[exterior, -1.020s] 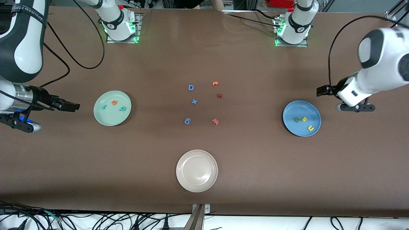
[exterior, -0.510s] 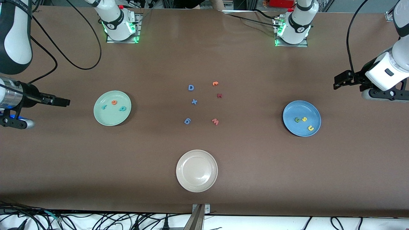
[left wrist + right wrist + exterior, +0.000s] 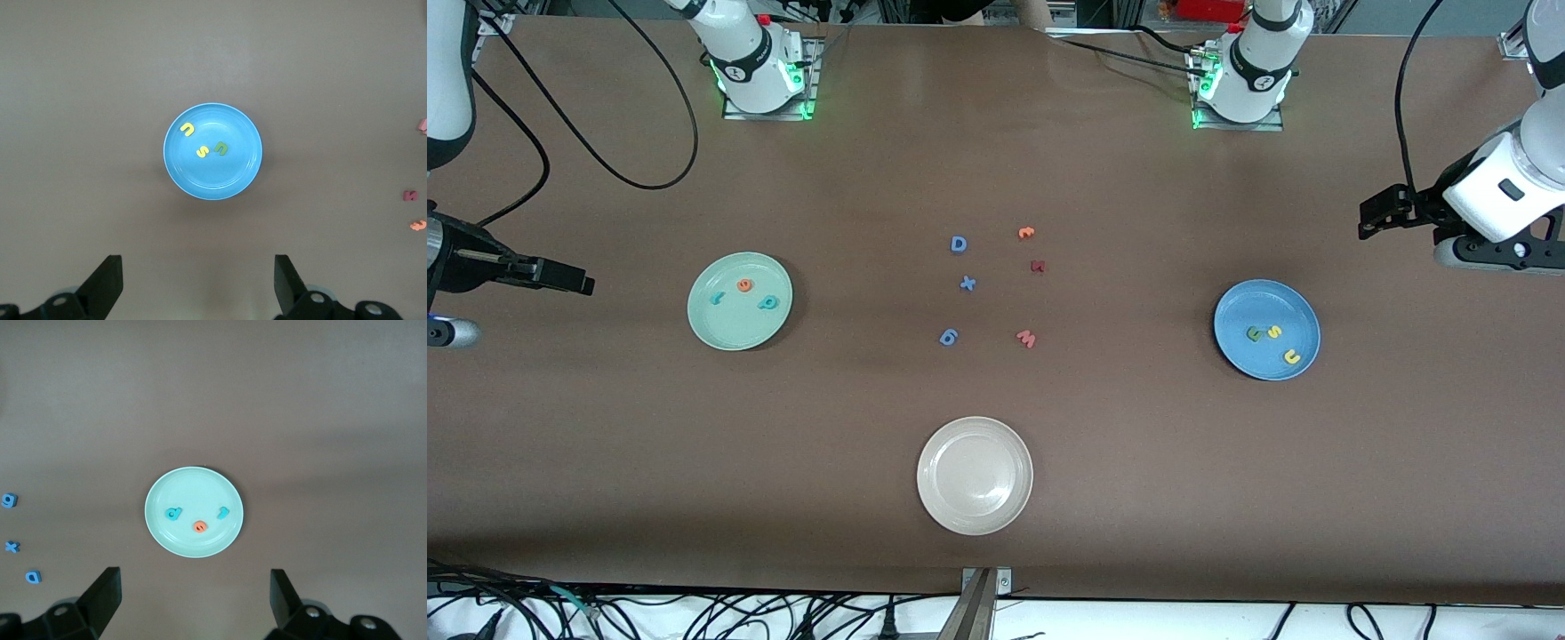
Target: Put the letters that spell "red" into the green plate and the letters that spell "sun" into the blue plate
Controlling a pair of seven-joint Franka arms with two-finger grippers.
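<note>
Now, green plate (image 3: 739,338) holding teal-orange letters (image 3: 744,285), both hands spread: left hand (image 3: 198,283), right hand (image 3: 194,600).

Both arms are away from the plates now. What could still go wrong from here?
1. The small foam letters in the round pale-green plate and the round blue plate lie loose; a bump to the table might shift them.
2. The open left gripper and open right gripper hang high at the table's ends; a careless return sweep could clip a plate.
</note>
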